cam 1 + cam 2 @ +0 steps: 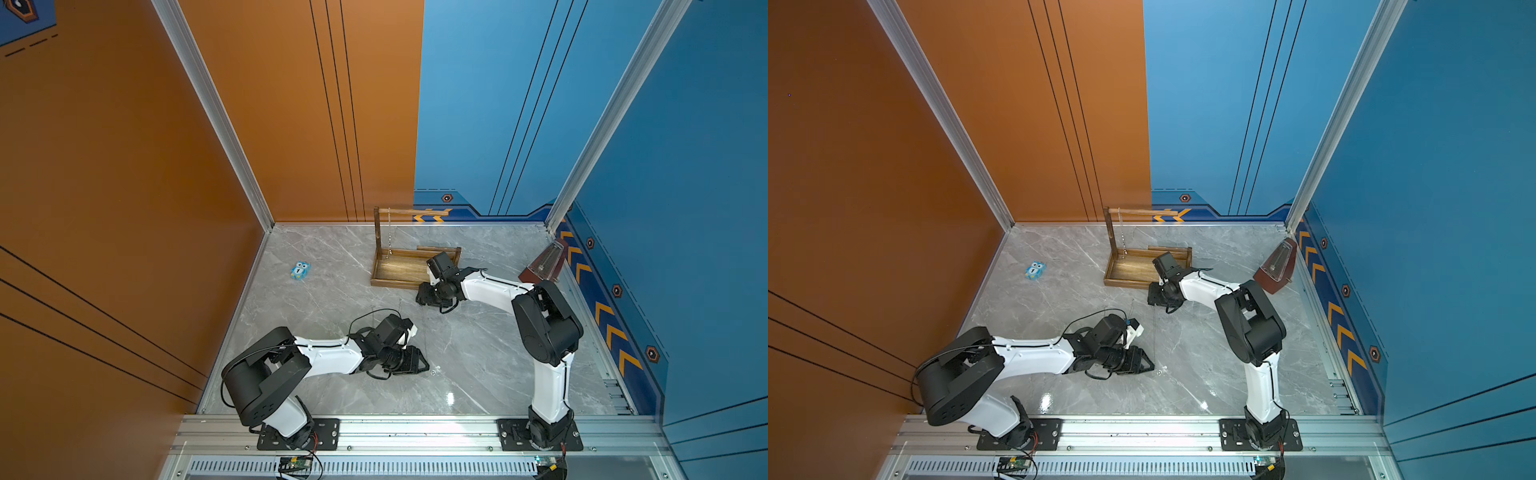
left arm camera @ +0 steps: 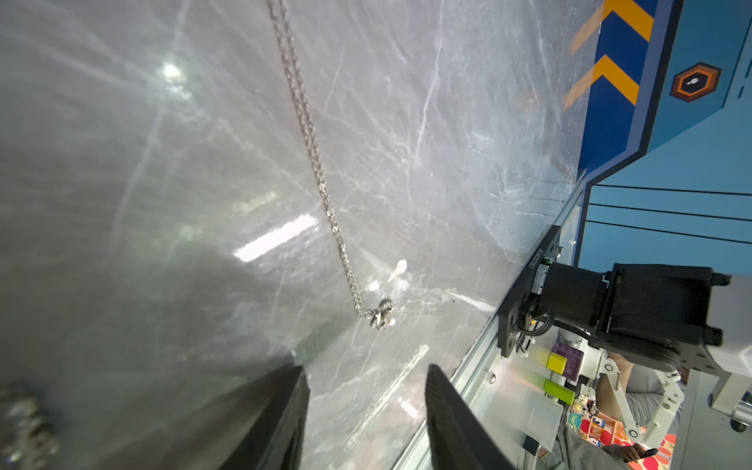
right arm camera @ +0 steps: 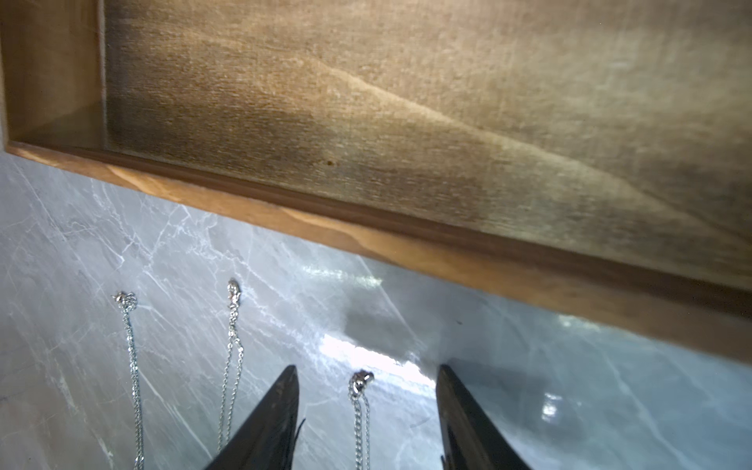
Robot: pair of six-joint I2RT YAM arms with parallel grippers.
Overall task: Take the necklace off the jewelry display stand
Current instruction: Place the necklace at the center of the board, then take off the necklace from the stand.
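Observation:
The brown wooden jewelry display stand (image 1: 399,272) (image 1: 1129,270) stands at the back of the marble table, and a thin silver necklace (image 1: 389,232) (image 1: 1122,230) hangs from its top rod beside the post. Another silver chain (image 1: 424,336) (image 2: 321,179) lies flat on the table, its pendant (image 2: 382,315) in front of my left gripper (image 2: 367,367) (image 1: 422,365), which is open and empty. My right gripper (image 3: 367,367) (image 1: 419,300) is open just before the stand's tray rim (image 3: 285,215). The chain's clasp end (image 3: 360,380) lies loose between its fingers, ungripped.
Two more chain ends (image 3: 130,325) (image 3: 232,317) lie on the table beside the right gripper. A blue owl toy (image 1: 300,270) sits at the left, a dark red metronome (image 1: 544,264) at the right wall. An aluminium rail (image 1: 415,428) runs along the front.

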